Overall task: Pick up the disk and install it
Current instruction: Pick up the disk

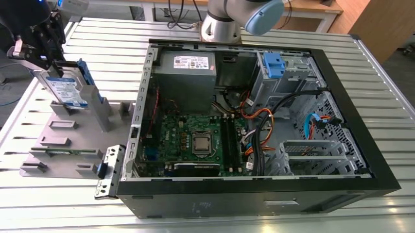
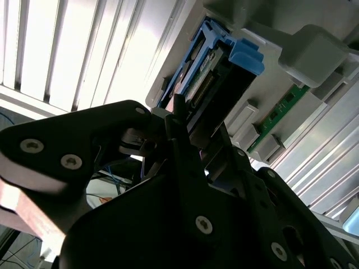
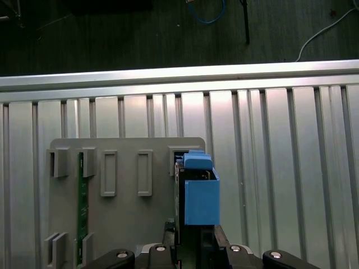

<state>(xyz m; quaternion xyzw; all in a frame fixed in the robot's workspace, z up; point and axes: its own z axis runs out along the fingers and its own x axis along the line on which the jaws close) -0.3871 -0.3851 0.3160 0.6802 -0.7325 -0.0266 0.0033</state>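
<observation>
**Disk pinched on edge over the fixture plate, outside the case**

From my console, the tool (image 1: 61, 65) is at the exterior view's far left, closed on the upper end of the disk (image 1: 65, 90). In the first wrist view I see the tool (image 3: 188, 232) with a finger on either side of the disk (image 3: 199, 196), pressed against its faces. The second wrist view shows the same grip: the tool (image 2: 185, 120) clamps the near end of the disk (image 2: 219, 73), and a blue rail tab sticks out at that same end.

The disk stands on edge, tilted slightly, with its white-and-blue label turned toward the exterior camera and blue rails along its sides. It is over the far end of the grey fixture plate (image 1: 65, 145), next to the plate's upright posts. I cannot tell whether its lower edge sits in a slot or hangs just clear.

The grey fixture plate (image 3: 123, 218) lies flat on the ribbed metal desk (image 1: 389, 97), just beside the open computer case (image 1: 259, 204). A green memory stick (image 3: 82, 207) rests in one of the plate's slots, apart from the disk.

Inside the case I can see the motherboard (image 1: 194, 141). The drive cage (image 1: 295, 77) is at the far corner, with its blue-tabbed bracket (image 1: 273, 65) on top. That cage is well apart from the disk. The arm (image 1: 220, 19) rises behind the case.
</observation>
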